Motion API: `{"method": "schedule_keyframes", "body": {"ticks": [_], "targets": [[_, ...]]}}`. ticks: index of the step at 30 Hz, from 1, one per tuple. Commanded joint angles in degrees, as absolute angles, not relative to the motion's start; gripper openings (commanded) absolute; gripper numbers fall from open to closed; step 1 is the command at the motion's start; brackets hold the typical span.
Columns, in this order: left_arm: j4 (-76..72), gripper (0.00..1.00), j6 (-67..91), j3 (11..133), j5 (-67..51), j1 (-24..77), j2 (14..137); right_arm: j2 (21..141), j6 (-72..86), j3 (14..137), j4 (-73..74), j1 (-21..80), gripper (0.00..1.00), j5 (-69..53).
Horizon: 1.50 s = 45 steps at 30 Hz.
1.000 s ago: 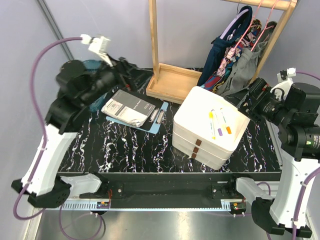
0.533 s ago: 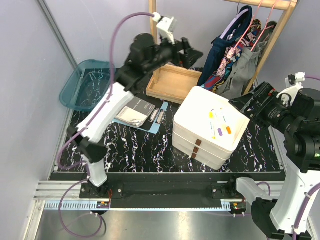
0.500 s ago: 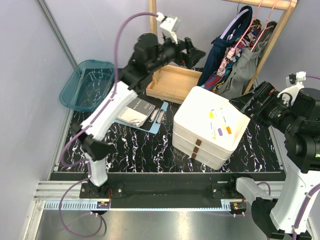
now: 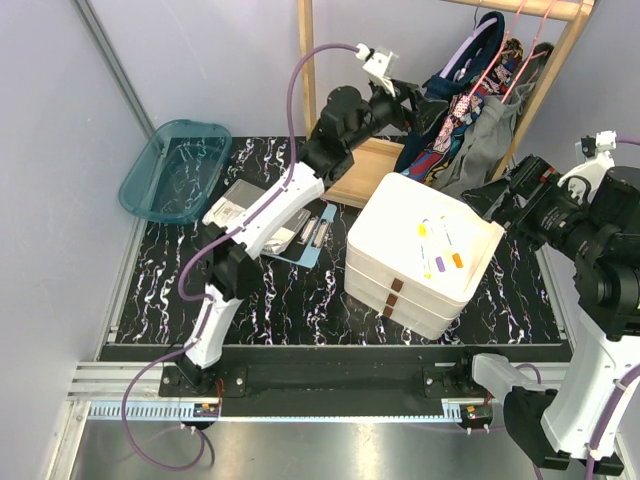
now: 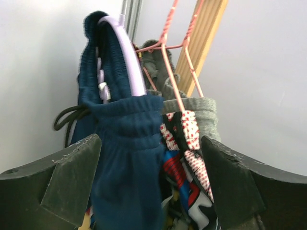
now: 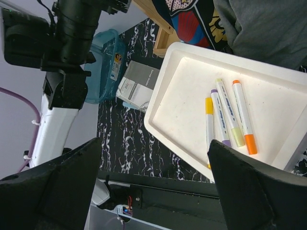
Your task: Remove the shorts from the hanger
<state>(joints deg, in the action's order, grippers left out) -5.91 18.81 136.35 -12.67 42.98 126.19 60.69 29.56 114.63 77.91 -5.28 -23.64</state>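
Three shorts hang on a wooden rack at the back right. The dark navy shorts hang on a lilac hanger. The graffiti-print shorts and the grey shorts hang on pink wire hangers. My left gripper is open, raised right in front of the navy and print shorts, which show between its fingers. My right gripper is open and empty, beside the grey shorts, above the white tray.
Stacked white trays holding several markers sit centre right. The rack's wooden base lies behind them. A grey packet lies on a blue clipboard. A teal bin stands at the back left.
My left arm has swung from the back left across to the rack and now has its open gripper at the hanging shorts. My right arm has hardly moved.
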Motion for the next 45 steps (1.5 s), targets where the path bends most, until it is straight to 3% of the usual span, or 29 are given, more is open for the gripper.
{"method": "schedule_keyframes", "body": {"ticks": [1,7,10,11,14,16,18,24,36,45], "targets": [[-15.0,0.84,17.8,139.9,-7.3,44.2,128.2,61.8,27.2,117.9,84.4,-5.4,1.00,-24.4],[-16.8,0.68,16.9,143.4,-4.4,44.6,133.2,63.2,25.8,120.5,85.6,-5.4,1.00,-24.3],[-18.1,0.54,16.7,145.1,-2.9,44.6,134.7,63.3,25.1,121.2,86.1,-5.4,1.00,-24.2],[-18.3,0.45,16.4,145.4,-2.6,44.5,135.0,63.5,25.0,121.4,86.3,-5.4,1.00,-24.1],[-18.9,0.34,16.3,146.3,-1.9,44.5,136.1,63.7,24.4,122.9,87.1,-5.4,1.00,-23.6],[-18.7,0.14,16.0,147.6,-1.8,44.5,136.7,64.2,23.9,124.2,87.7,-5.4,1.00,-22.9],[-17.7,0.00,15.4,147.8,-1.3,44.5,136.1,64.3,23.8,124.9,88.0,-5.4,1.00,-22.8],[-14.7,0.00,13.3,147.5,-3.2,43.7,131.3,64.3,24.5,123.8,87.2,-5.4,1.00,-23.0],[-10.8,0.00,28.5,148.1,-11.9,34.8,122.0,63.1,24.3,117.9,83.0,-5.4,1.00,-22.4],[-4.9,0.00,31.4,143.3,-17.8,29.8,113.2,64.1,23.3,115.8,79.5,-5.4,1.00,-21.6]]}}
